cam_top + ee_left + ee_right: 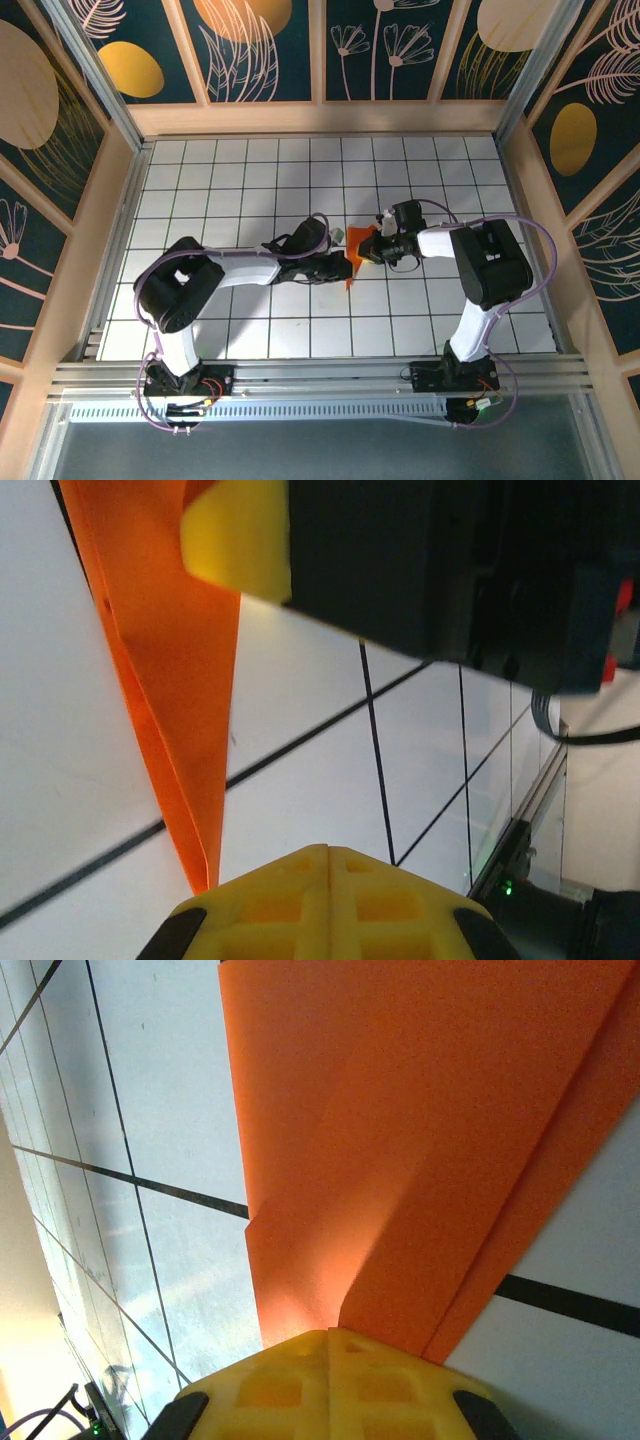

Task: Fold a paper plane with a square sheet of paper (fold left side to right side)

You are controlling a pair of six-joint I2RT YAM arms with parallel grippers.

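The square sheet of paper is folded into a narrow, creased orange dart, the paper plane (357, 250), lying at the table's middle between both arms. My right gripper (375, 245) is shut on its wide end; in the right wrist view the orange folds (400, 1140) run straight into the closed yellow fingertips (332, 1335). My left gripper (340, 265) is shut with nothing between its fingers (330, 852). The plane's pointed tip (170, 680) ends just left of them. One yellow finger (240, 540) of the right gripper rests on the paper at the top of the left wrist view.
White grid tiles (250, 180) cover the table. Wooden walls (320, 118) with patterned panels stand at the back and both sides. A metal rail (320, 375) with both arm bases runs along the near edge.
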